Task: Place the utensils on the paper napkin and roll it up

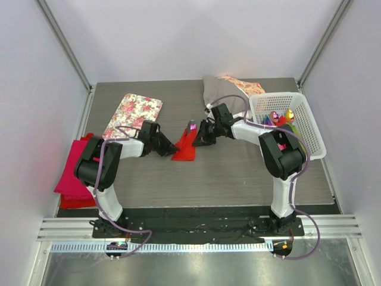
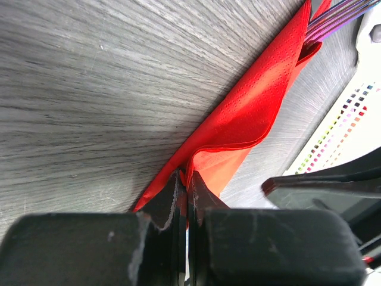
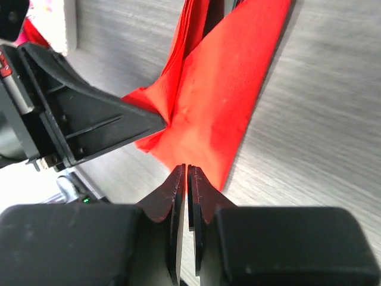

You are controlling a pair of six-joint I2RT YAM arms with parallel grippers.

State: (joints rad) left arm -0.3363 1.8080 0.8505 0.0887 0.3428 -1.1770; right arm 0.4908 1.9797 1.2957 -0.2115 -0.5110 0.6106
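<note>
A grey wood-grain table (image 1: 238,173) fills the overhead view, with two black-and-white arms reaching in from the bottom edge. At right of centre is a white basket (image 1: 309,128); its colourful contents are too small to identify. At upper left lies a floral board (image 1: 134,112), and at the left edge a magenta cloth stack (image 1: 72,173) is partly hidden by the left arm.

At centre, the paper napkin (image 1: 186,149) lies crumpled and partly folded between the two grippers. The utensils (image 1: 191,126) poke out of its top end. Only their iridescent purple ends show; the rest is wrapped in red paper.

The left gripper (image 1: 172,148) meets the napkin's left edge. In the left wrist view its jaws are pinched together on a raised fold of red paper. The right gripper (image 1: 200,141) meets the right edge. In the right wrist view its jaws are pressed together with the tips at the napkin's near edge, but whether paper is caught between them is hard to make out.
</note>
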